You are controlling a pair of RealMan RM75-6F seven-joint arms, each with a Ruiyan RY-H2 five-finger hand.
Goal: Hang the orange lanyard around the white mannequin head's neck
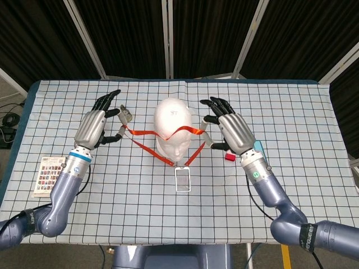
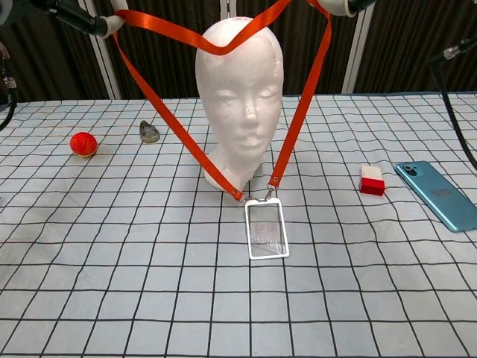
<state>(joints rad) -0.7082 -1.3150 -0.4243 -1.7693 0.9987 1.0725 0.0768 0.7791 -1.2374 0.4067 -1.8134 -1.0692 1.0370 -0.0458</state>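
The white mannequin head (image 1: 173,130) stands upright mid-table, face toward me. The orange lanyard (image 2: 160,112) is stretched wide above it, and its top span sags across the crown (image 2: 223,46). My left hand (image 1: 96,126) pinches the strap left of the head. My right hand (image 1: 231,131) pinches it right of the head, the other fingers spread. Both straps run down to a clear badge holder (image 2: 266,228), which hangs in front of the neck base. In the chest view only the edges of the left hand (image 2: 82,15) and right hand (image 2: 350,6) show at the top.
A red ball (image 2: 83,143) and a small metal object (image 2: 149,132) lie left of the head. A red-and-white block (image 2: 370,180) and a teal phone (image 2: 438,194) lie to the right. A card box (image 1: 49,175) sits near the left front edge.
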